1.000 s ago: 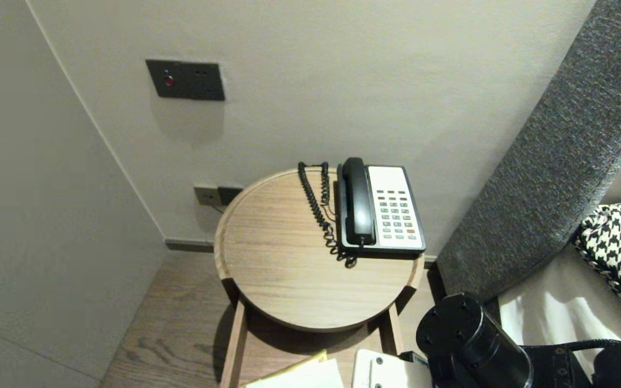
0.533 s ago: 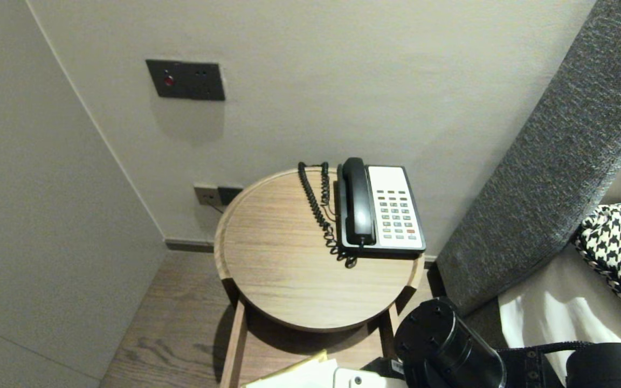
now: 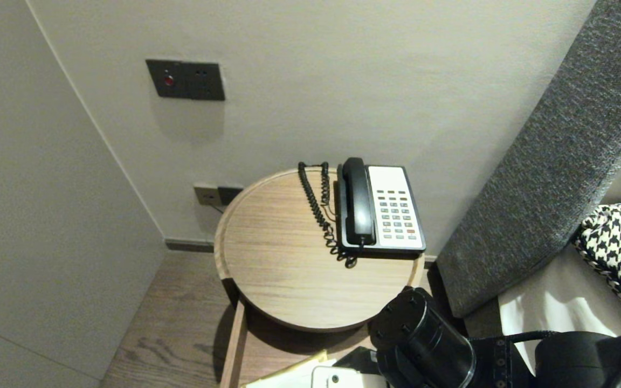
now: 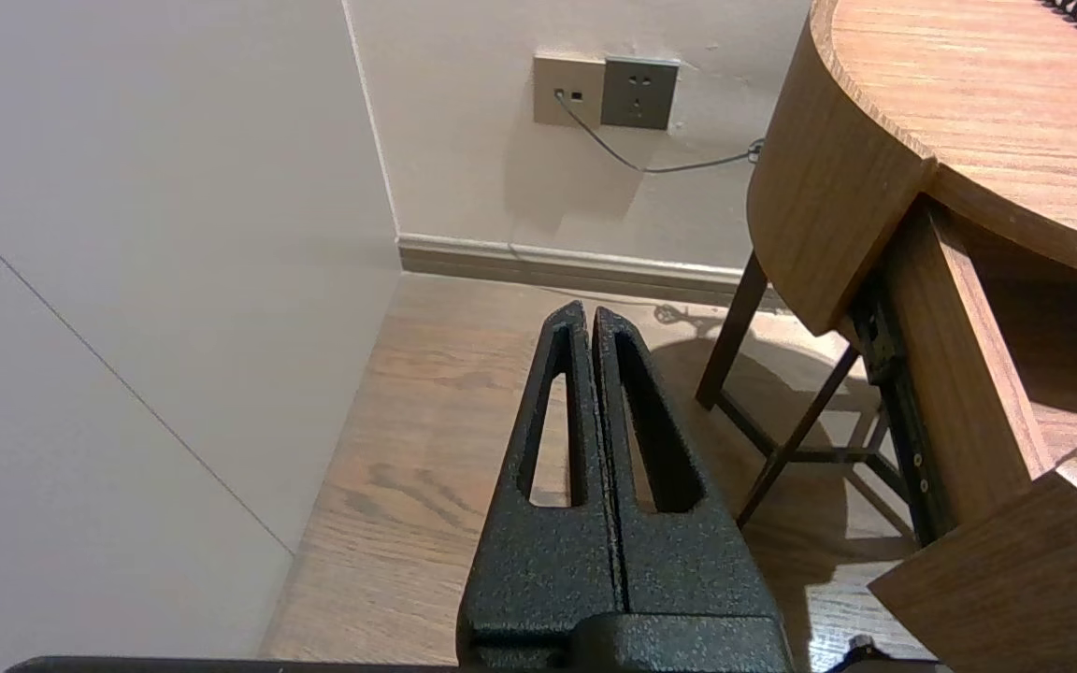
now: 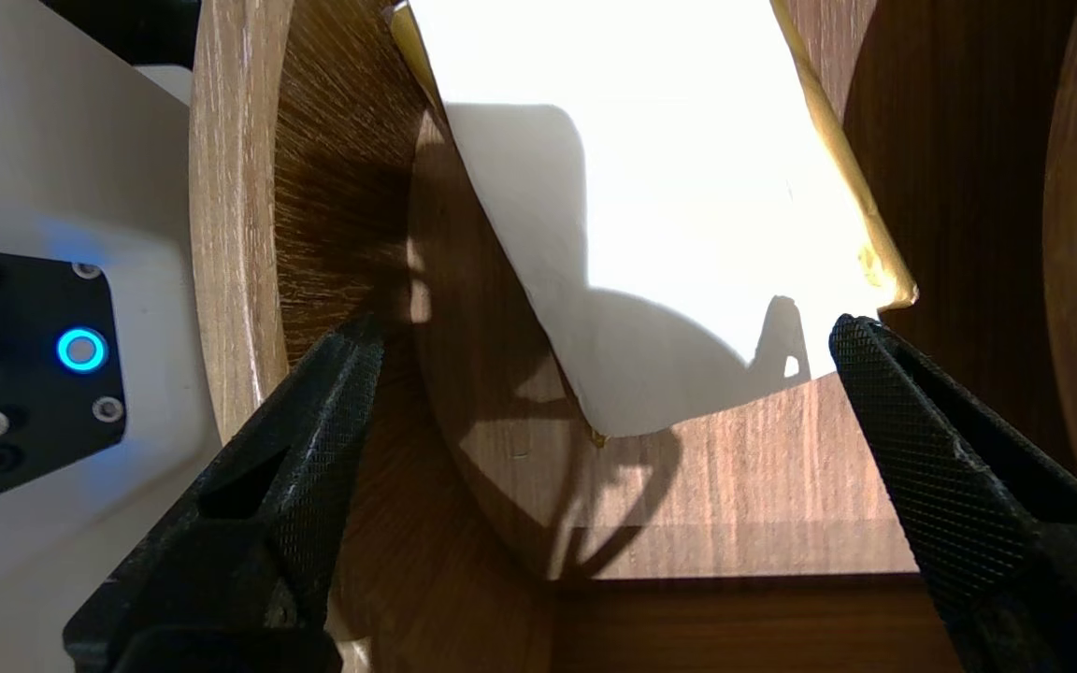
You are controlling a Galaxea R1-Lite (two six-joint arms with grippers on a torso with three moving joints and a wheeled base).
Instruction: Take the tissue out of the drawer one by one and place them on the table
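The right gripper (image 5: pixel 601 332) hangs over the wooden drawer (image 5: pixel 735 505) that is pulled out from under the top of the round wooden side table (image 3: pixel 289 280), on the side of the table nearest the robot. Its jaws are spread wide and hold nothing. They straddle the near corner of a white sheet of paper (image 5: pixel 651 187), which lies flat on the drawer floor with a yellow-edged sheet (image 5: pixel 852 196) just under it.

By the look of it this is the approach step. The fingers are lined up above the paper but are not touching it. A pick from here would call for coming down until the tips are level with the paper's edge, then closing on that corner. Flat paper on bare wood offers little to pinch, so the corner is the likeliest purchase. Taking one sheet rather than both would need care.

The left gripper (image 4: pixel 590 318) is parked low beside the table, over the floor, with its jaws pressed together and empty. On the table top, towards the wall, sits a black-and-white corded telephone (image 3: pixel 380 210), well apart from the drawer.
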